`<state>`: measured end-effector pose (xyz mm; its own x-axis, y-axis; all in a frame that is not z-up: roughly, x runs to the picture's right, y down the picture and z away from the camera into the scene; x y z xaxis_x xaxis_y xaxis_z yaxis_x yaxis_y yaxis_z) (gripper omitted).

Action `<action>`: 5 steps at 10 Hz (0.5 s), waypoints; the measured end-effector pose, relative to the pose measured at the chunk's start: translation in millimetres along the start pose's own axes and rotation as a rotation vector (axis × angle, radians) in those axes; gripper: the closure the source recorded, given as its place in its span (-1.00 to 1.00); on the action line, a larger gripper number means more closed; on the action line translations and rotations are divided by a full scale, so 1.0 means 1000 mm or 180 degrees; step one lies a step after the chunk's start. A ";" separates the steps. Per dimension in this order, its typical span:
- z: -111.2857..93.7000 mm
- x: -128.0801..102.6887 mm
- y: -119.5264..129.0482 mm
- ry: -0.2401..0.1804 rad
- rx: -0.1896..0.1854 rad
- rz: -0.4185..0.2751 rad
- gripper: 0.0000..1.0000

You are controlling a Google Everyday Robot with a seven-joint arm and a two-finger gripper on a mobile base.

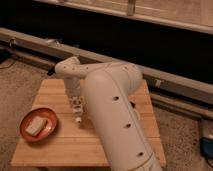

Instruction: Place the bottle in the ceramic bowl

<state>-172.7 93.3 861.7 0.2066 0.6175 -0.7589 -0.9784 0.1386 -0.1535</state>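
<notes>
The ceramic bowl (39,125) is a shallow reddish-brown dish with an orange rim. It sits at the left front of the wooden table (60,147). A pale rectangular object (35,125) lies inside it. My gripper (76,111) hangs from the white arm (112,110) and points down at the table's middle, to the right of the bowl and apart from it. A small pale piece (78,120) shows at the gripper's tip, just above the wood. I cannot tell whether it is the bottle. No bottle shows clearly elsewhere.
The arm's thick white link covers the right half of the table. A long grey rail (165,82) runs behind the table below a dark wall. Speckled carpet (15,87) surrounds the table. A blue object (207,146) lies at the right edge.
</notes>
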 end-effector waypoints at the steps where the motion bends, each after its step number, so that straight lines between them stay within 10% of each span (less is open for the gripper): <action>1: -0.016 0.009 0.004 -0.0015 -0.0047 -0.0087 0.99; 5: -0.063 0.062 0.050 -0.0105 -0.0191 -0.0726 1.00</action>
<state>-209.3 89.7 766.8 0.4218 0.6006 -0.6792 -0.9049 0.2319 -0.3568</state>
